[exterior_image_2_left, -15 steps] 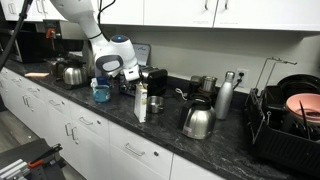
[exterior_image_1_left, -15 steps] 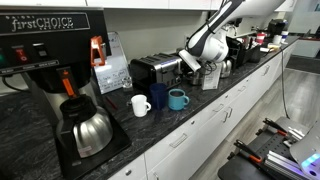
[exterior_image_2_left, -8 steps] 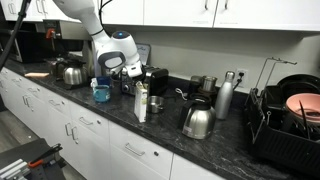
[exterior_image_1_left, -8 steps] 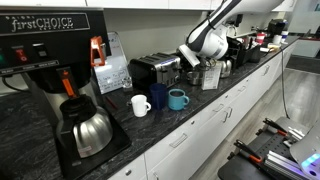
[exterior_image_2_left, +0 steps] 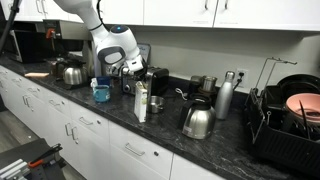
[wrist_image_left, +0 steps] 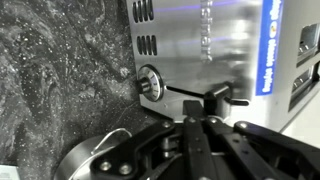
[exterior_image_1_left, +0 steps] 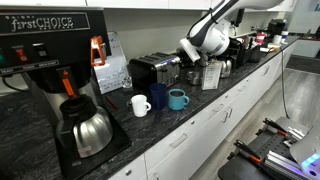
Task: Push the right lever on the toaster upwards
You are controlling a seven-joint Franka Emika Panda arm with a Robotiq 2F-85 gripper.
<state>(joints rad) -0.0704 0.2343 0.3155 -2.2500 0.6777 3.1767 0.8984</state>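
The toaster [exterior_image_1_left: 153, 68] is a low chrome box with black trim on the counter; in the wrist view its mirror side [wrist_image_left: 200, 45] fills the top, with a round knob [wrist_image_left: 150, 83] and a black lever [wrist_image_left: 222, 95] sticking out of a slot. My gripper [wrist_image_left: 193, 104] is shut, its fingertips pressed together right below and just left of the lever, touching or nearly touching it. In both exterior views the gripper [exterior_image_1_left: 188, 62] [exterior_image_2_left: 128, 68] is at the toaster's end face. The toaster is partly hidden behind the arm in an exterior view [exterior_image_2_left: 155, 78].
A white mug [exterior_image_1_left: 140, 104], a dark blue mug [exterior_image_1_left: 158, 95] and a teal mug [exterior_image_1_left: 177, 99] stand in front of the toaster. A black coffee brewer [exterior_image_1_left: 50, 45] with a steel carafe [exterior_image_1_left: 88, 130] stands nearby. A white carton [exterior_image_2_left: 140, 103], another carafe [exterior_image_2_left: 197, 122] and a dish rack [exterior_image_2_left: 290, 125] are along the counter.
The arm and gripper have risen slightly at the toaster's end face. Nothing else has moved.
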